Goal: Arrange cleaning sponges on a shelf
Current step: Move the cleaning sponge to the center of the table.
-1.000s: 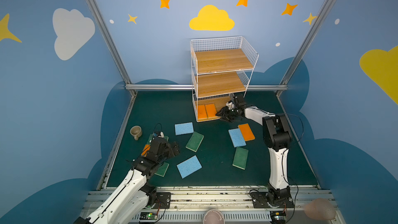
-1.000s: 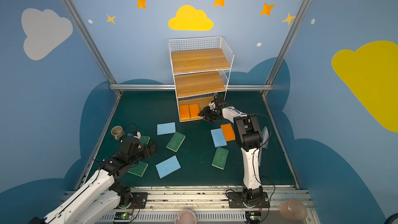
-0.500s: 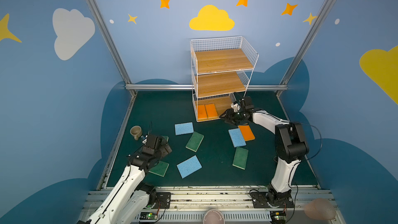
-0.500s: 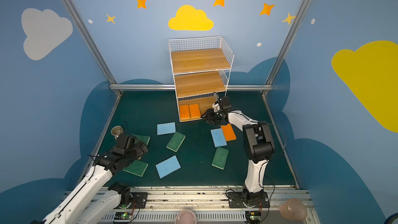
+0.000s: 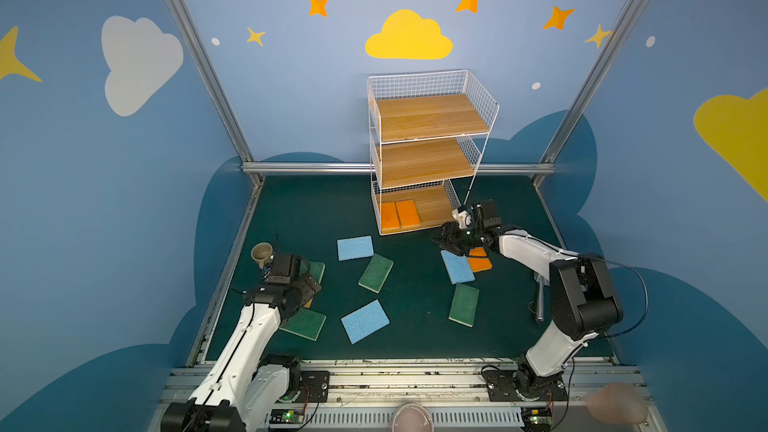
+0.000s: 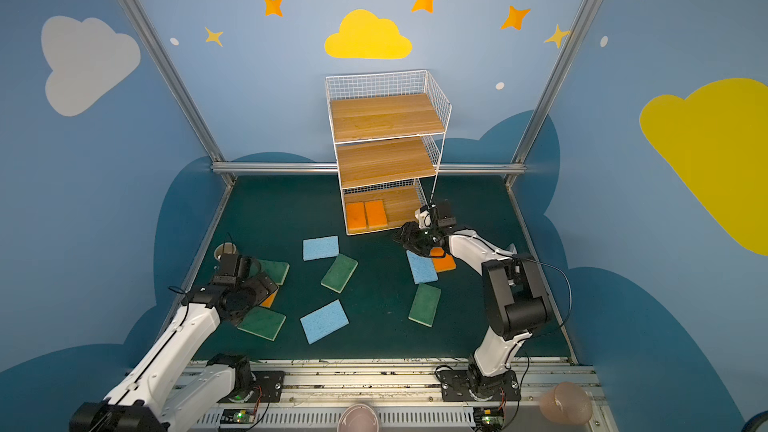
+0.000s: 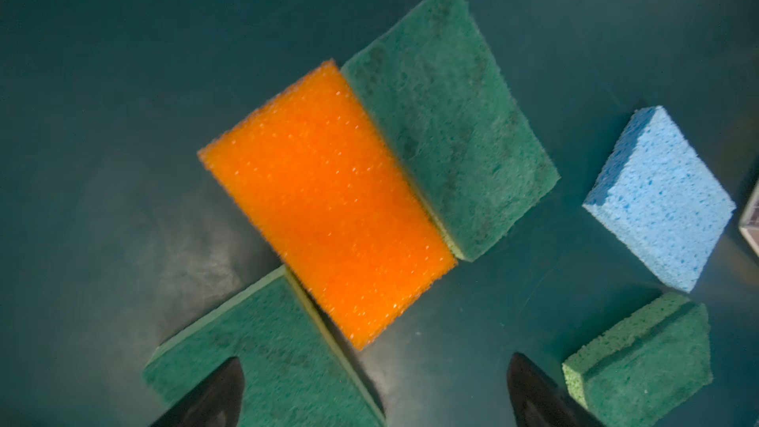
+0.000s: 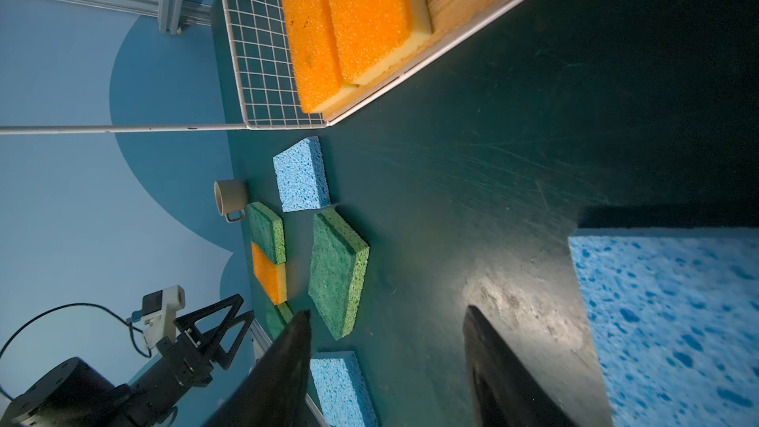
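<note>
Sponge-sorting bay, dark green mat; clock hours read in a top view, 12 at the back wall. Beige cup [image 5: 262, 252]: upright, at the mat's 9–10 o'clock edge. Left gripper [image 7: 373, 359]: fingers spread wide, holding nothing, hovering over the cluster at 8–9 o'clock. Left orange sponge [image 7: 328, 203]: flat on the mat under that gripper, one long edge against the rear-left green sponge [image 5: 318, 272] and the other long edge meeting the front-left green sponge [image 5: 303, 324]; mostly hidden by the arm in both top views. Rear blue sponge [image 5: 355, 248]: 10 o'clock, loose on the mat. Centre green sponge [image 5: 376, 273]: just beside the rear blue sponge, at its 5 o'clock. Front blue sponge [image 5: 365, 321]: 6–7 o'clock, alone. Shelf [image 5: 432, 116]: three tiers, white wire and wood planks, 12–1 o'clock. Orange pair [image 5: 398, 214]: on the bottom tier at its 9 o'clock end, side by side and touching, orange face up. Right gripper [image 8: 387, 310]: fingers partly spread with only bare mat between them, low near the shelf's 5 o'clock corner. Right blue sponge [image 5: 457, 266]: 3 o'clock, its far end under that gripper. Right green sponge [image 5: 464, 304]: 4 o'clock, just beside the right blue sponge's near end. Right orange sponge [image 5: 480, 264]: touching the right blue sponge's 3 o'clock edge, partly hidden by the gripper.
</note>
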